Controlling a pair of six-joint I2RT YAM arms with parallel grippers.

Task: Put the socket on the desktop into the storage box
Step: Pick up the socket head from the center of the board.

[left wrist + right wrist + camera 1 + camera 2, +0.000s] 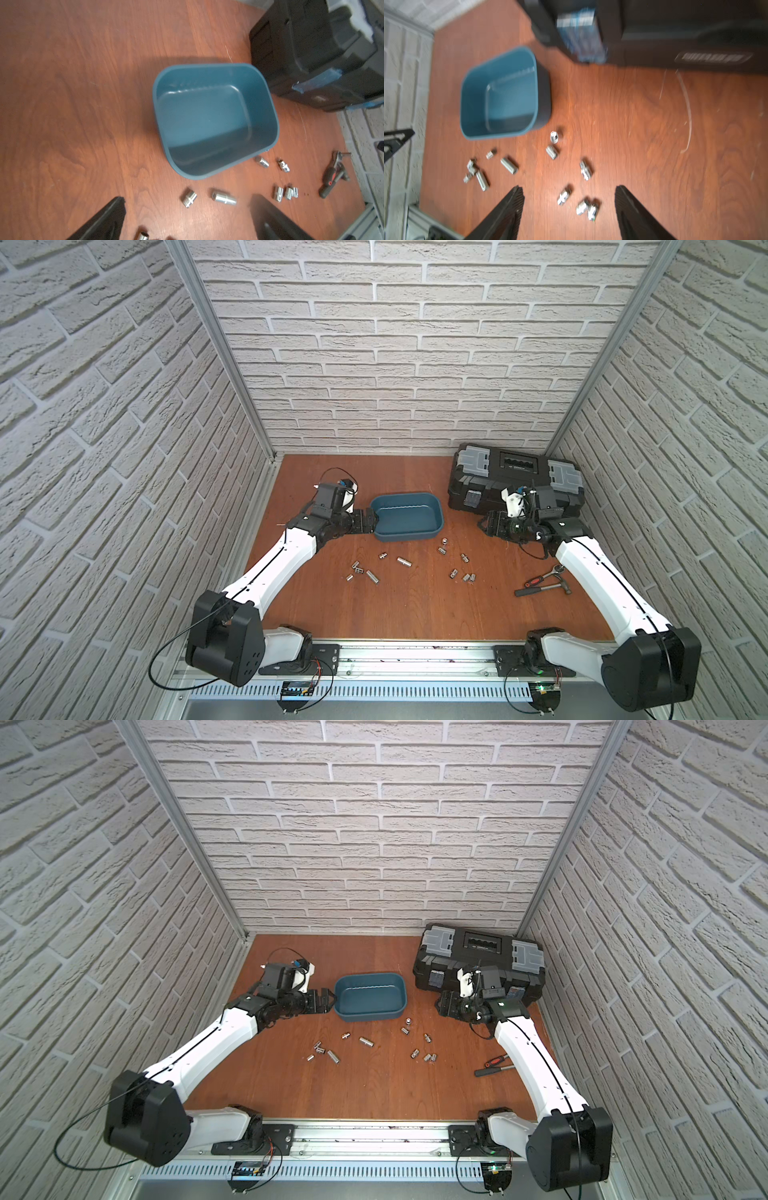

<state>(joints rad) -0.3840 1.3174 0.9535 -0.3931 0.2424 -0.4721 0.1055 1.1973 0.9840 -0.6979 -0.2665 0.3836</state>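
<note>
About a dozen small metal sockets [403, 561] lay scattered on the desk [415, 614] just in front of the blue box [405, 516], which was empty, so the job looked to be at its first pick. The right gripper [483, 526] hovered between the box and the black toolbox [515, 472], its jaws apart with nothing between them. The left gripper [369, 519] sat at the box's other short end, spread wide and likewise empty. A sensible first target for the right gripper seemed to be the socket [444, 540] nearest the box corner, apparently standing on end and clear of its neighbours. It would pay to come straight down, straddle that one socket only, and close low across its round body, since smooth steel could roll or squirt out. The touching pair [469, 577] farther off was better left for later. The lift needed only to clear the box's low rim before release.
</note>
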